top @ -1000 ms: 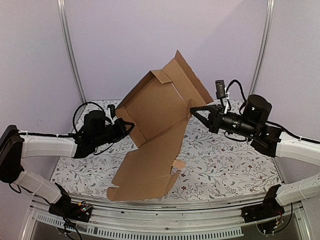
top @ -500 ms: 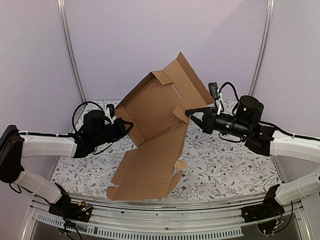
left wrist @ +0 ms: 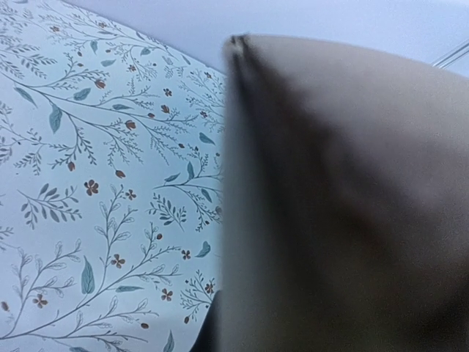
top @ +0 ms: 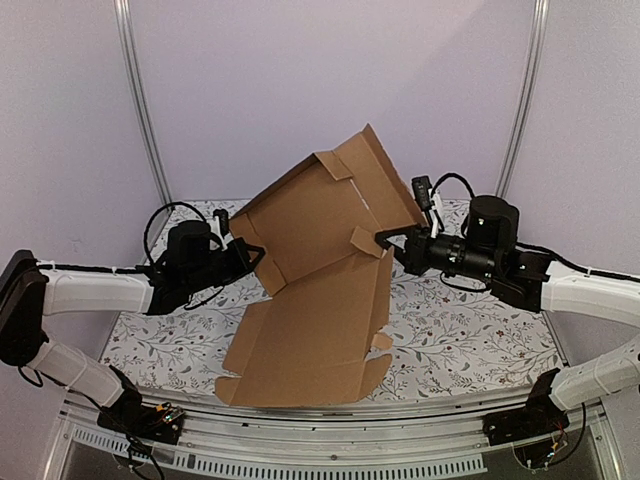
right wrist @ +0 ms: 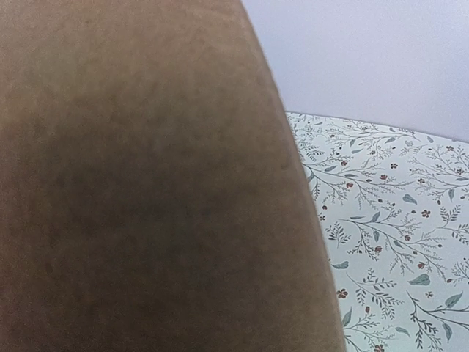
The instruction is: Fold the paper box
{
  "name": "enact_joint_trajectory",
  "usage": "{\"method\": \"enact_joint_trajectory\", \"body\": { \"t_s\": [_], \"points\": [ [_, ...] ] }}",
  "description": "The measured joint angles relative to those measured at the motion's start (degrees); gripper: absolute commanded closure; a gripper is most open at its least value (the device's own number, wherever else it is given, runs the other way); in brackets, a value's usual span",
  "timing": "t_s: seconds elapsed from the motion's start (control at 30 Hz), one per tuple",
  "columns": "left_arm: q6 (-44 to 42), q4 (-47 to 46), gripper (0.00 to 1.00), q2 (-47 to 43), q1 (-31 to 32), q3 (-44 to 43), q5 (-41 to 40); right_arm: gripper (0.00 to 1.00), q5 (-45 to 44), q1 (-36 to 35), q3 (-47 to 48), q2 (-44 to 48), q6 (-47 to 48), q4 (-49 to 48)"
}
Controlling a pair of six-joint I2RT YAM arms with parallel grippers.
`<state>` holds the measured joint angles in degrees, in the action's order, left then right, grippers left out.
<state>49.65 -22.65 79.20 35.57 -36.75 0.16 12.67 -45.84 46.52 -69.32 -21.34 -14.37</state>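
The paper box (top: 325, 215) is a large brown cardboard sheet with raised walls and flaps, held tilted with its upper tray part in the air. Its long lower panel (top: 310, 340) slopes down to the table's front edge. My left gripper (top: 256, 258) is shut on the box's left edge; in the left wrist view the cardboard (left wrist: 344, 205) fills the right side, with a dark finger (left wrist: 209, 339) beside it. My right gripper (top: 386, 240) is against the small flap on the box's right edge. In the right wrist view the cardboard (right wrist: 146, 183) hides its fingers.
The table (top: 470, 330) has a white floral-patterned top. Two metal posts (top: 140, 100) stand at the back corners before a plain lilac wall. The box's lower panel reaches the front rail (top: 330, 415).
My right gripper has moved down at the box's right flap. The upper part has tipped lower and flatter, and the lower panel has swung to the right. The left arm has barely moved.
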Motion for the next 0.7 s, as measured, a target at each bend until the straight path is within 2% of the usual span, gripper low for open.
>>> {"method": "enact_joint_trajectory", "body": {
  "t_s": [0.4, 0.7],
  "points": [
    [-3.2, -0.7, 1.00, 0.0, 0.0, -0.1, -1.9, 0.87, -3.0, -0.3, -1.7, 8.7, 0.3, 6.3],
    [-6.6, -1.9, 1.00, 0.0, 0.0, -0.1, -3.7, 0.73, -5.0, -0.3, -6.6, 13.6, -0.6, 11.1]
  ]
}}
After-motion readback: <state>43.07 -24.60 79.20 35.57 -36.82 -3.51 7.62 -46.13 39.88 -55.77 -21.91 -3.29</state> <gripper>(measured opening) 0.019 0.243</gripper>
